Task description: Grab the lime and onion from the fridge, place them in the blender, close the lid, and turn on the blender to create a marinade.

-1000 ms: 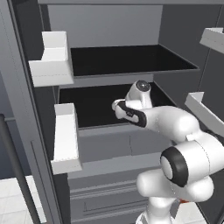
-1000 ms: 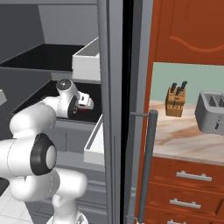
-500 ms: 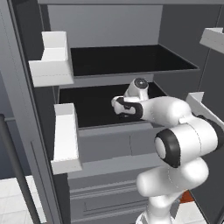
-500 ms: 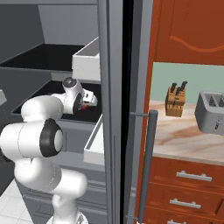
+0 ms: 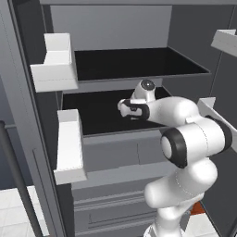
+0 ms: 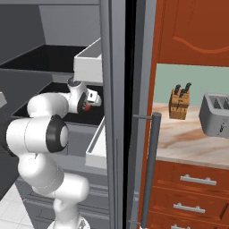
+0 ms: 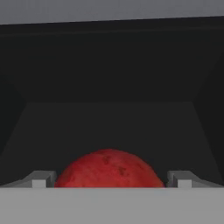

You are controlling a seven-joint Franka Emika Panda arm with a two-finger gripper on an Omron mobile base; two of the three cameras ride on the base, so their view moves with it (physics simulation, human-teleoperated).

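Black-walled shelves of the open fridge [image 5: 139,69] surround the arm, white door bins [image 5: 69,143] flanking it. Above the lower shelf, the onion [image 7: 109,169] is gripped between the fingers of the end effector [image 7: 111,178]. Beyond the door, a knife block [image 6: 179,102] and toaster [image 6: 217,115] stand on the surface [image 6: 188,143].

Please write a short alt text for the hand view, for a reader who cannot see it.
A rounded red onion is gripped between the two fingertips of the gripper, at the bottom of the picture. Behind it lies the dark, black-walled shelf of the fridge.

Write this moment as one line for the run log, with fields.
stage: lift onion | place: fridge middle shelf | fingers: closed, one each side of onion | held: onion | next: probably carry onion out of fridge
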